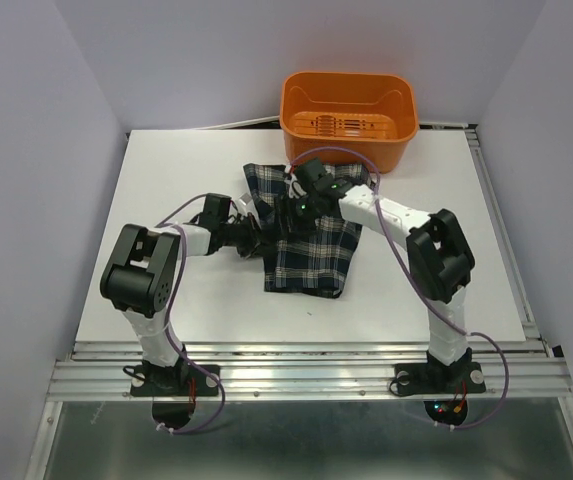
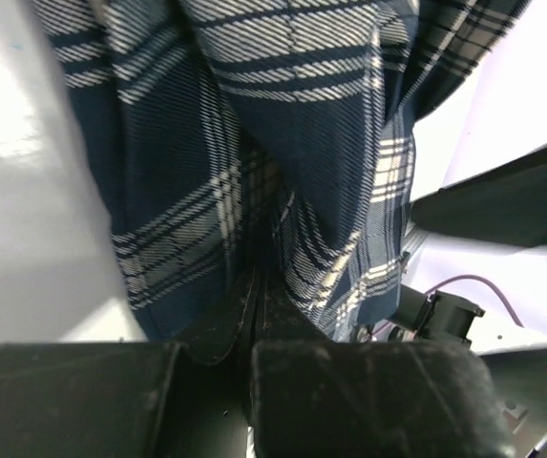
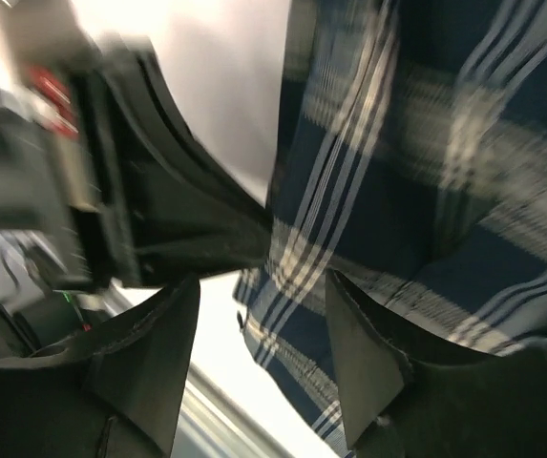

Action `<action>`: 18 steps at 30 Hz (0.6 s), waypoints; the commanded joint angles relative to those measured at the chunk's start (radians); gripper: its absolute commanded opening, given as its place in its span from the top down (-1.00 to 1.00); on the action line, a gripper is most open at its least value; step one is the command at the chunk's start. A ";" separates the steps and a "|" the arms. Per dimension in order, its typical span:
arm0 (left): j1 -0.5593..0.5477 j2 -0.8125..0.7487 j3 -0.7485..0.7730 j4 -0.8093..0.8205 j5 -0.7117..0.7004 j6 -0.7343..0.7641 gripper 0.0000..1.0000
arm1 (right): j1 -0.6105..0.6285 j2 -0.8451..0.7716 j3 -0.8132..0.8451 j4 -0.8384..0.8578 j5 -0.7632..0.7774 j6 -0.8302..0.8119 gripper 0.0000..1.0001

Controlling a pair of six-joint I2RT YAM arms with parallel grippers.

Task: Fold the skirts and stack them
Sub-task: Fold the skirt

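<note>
Pinching the skirt in the middle of the table with our left gripper, our right gripper spread over the cloth, we should carry the fold across slowly and level so it lies flat.

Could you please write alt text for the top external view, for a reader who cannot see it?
A dark plaid skirt lies bunched in the middle of a white table, with two robot arms reaching in: the left pincer at its left edge, the right pincer over its upper part. An orange basket stands at the table's far edge.
</note>
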 commanded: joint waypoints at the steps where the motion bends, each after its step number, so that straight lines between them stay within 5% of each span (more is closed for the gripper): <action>1: -0.008 -0.056 -0.006 0.049 0.028 -0.018 0.94 | 0.045 0.007 -0.044 -0.014 -0.034 0.006 -0.23; 10: -0.012 -0.066 -0.036 0.115 0.051 -0.054 0.94 | 0.054 0.088 -0.013 -0.026 0.012 0.015 -0.12; 18: -0.014 -0.056 -0.046 0.156 0.074 -0.084 0.95 | 0.054 0.145 0.021 -0.032 0.026 -0.011 0.68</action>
